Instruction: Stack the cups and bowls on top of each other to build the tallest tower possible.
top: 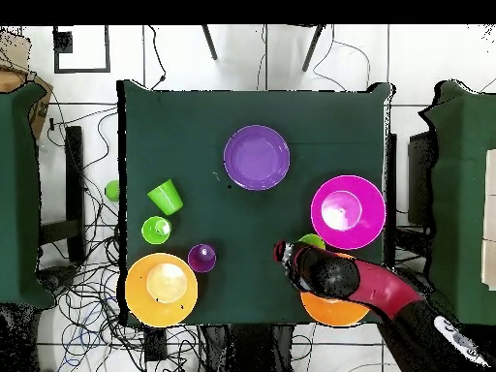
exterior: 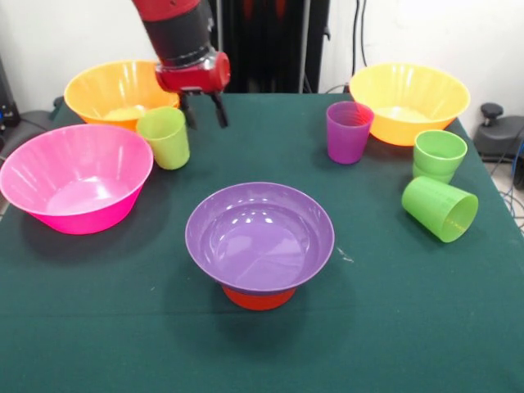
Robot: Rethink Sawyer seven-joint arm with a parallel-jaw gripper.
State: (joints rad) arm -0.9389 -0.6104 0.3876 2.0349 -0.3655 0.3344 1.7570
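A purple bowl (exterior: 259,235) (top: 257,157) sits upright on an upturned small orange bowl (exterior: 259,297) at mid-table, forming the tower. My gripper (exterior: 205,110) (top: 283,254) hangs open and empty just right of and behind the yellow-green cup (exterior: 164,137) (top: 312,240), which stands upright on the cloth. In the overhead view the arm partly covers this cup. A pink bowl (exterior: 76,176) (top: 347,210) sits at the left. Two orange-yellow bowls (exterior: 119,90) (exterior: 409,100) stand in the far corners. A purple cup (exterior: 348,131) (top: 201,258) stands near the right one.
One green cup (exterior: 439,155) (top: 156,230) stands upright at the right. Another green cup (exterior: 440,209) (top: 166,197) lies on its side beside it. A small green object (top: 112,190) lies off the table on the floor. Cables run around the table.
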